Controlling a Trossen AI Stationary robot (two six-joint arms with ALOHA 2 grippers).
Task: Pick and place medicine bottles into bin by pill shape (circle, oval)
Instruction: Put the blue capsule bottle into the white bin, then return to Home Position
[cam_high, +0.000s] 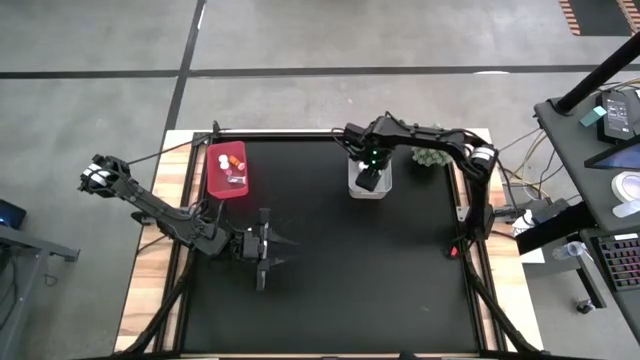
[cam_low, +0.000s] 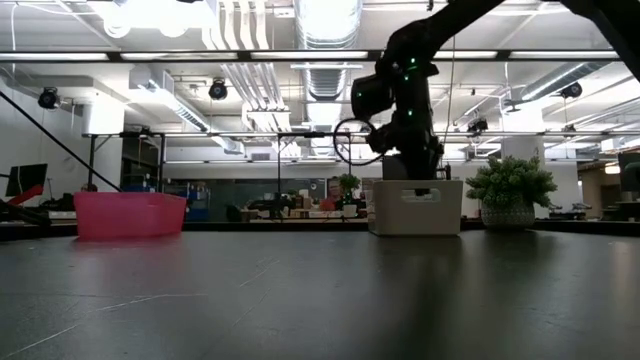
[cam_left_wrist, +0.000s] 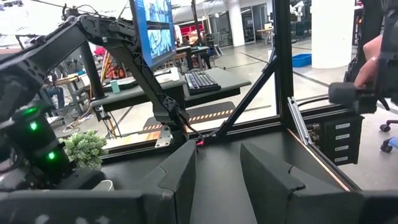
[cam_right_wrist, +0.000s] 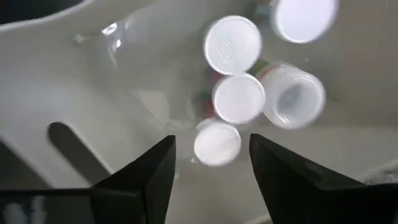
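My right gripper (cam_high: 370, 180) hangs open over the white bin (cam_high: 368, 190) at the table's far middle, its fingers pointing down into it (cam_right_wrist: 211, 140). Several white-capped medicine bottles (cam_right_wrist: 237, 98) lie in that bin below the fingers; one cap (cam_right_wrist: 216, 143) shows between the fingertips, apart from both. The bin also shows in the low view (cam_low: 415, 207). A red bin (cam_high: 228, 168) at the far left holds a few small bottles (cam_high: 234, 160). My left gripper (cam_high: 280, 250) rests open and empty, low over the table at the near left.
A green spiky plant ball (cam_high: 432, 156) stands right of the white bin near the far edge. The red bin shows at the left in the low view (cam_low: 130, 213). The black mat (cam_high: 350, 270) lies bare between the bins and the near edge.
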